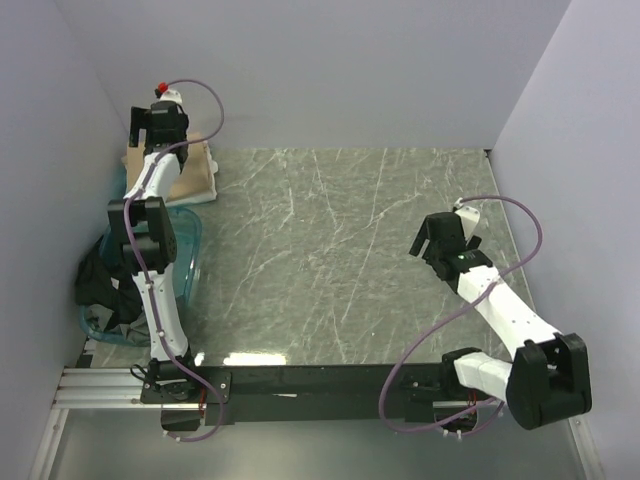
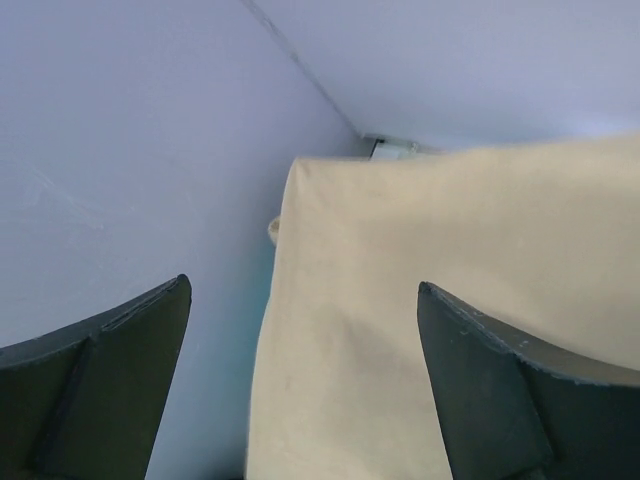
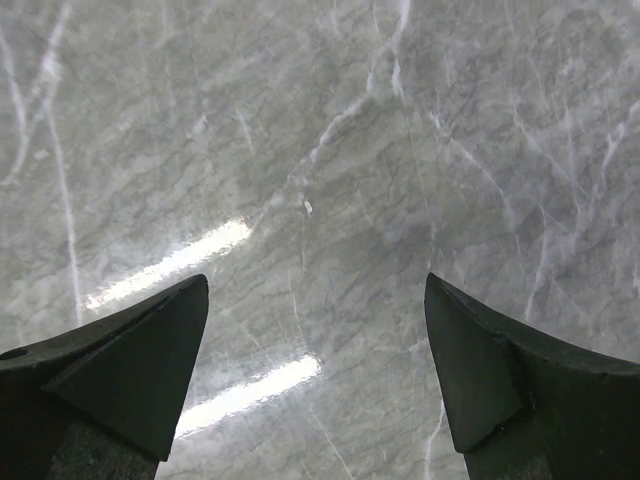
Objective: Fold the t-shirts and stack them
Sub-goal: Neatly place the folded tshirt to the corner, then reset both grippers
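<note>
A folded tan t-shirt [image 1: 192, 170] lies at the table's far left corner against the wall. It fills the lower right of the left wrist view [image 2: 430, 300]. My left gripper [image 1: 160, 118] hovers over it, open and empty [image 2: 305, 295]. A dark garment [image 1: 100, 285] lies in the blue basket [image 1: 190, 245] at the left edge. My right gripper [image 1: 440, 240] is open and empty above bare marble at the right [image 3: 315, 290].
The grey marble table [image 1: 340, 250] is bounded by lilac walls at the left, back and right. The blue basket stands on the table's left side. Purple cables loop from both arms. A black rail [image 1: 300, 385] runs along the near edge.
</note>
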{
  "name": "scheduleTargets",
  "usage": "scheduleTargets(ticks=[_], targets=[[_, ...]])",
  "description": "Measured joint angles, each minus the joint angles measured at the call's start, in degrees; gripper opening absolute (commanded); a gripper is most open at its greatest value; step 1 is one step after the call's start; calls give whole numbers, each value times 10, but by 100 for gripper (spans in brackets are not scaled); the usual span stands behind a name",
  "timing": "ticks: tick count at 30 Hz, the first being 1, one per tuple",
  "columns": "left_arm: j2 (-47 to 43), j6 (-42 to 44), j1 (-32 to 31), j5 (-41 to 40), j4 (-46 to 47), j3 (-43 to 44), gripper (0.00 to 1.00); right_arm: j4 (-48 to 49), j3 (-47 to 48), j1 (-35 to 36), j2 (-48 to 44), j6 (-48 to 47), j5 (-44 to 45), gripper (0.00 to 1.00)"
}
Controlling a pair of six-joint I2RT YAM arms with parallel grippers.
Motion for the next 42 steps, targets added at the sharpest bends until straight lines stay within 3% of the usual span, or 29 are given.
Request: scheduleTargets(ticks=[9, 13, 16, 22, 27, 34, 42], targets=[[-87, -180, -24, 42, -104, 5, 99, 13, -9, 0, -112, 0, -20, 95], [-216, -284, -56, 99, -110, -94, 99, 13, -12, 0, -132, 0, -38, 95], [-339, -336, -114, 102, -82, -221, 99, 16, -20, 0, -142, 2, -53, 95], [-543, -437, -307, 64, -27, -466, 99, 27, -49, 0, -166, 2, -99, 95], [-639, -542, -381, 17, -51, -625, 99, 36, -52, 0, -167, 2, -127, 95], [-719, -691, -507, -52, -175, -726, 99, 57, -80, 0, -183, 2, -148, 95], [-737, -755, -523, -79, -219, -763, 100, 71, -85, 0, -186, 6, -146, 95]])
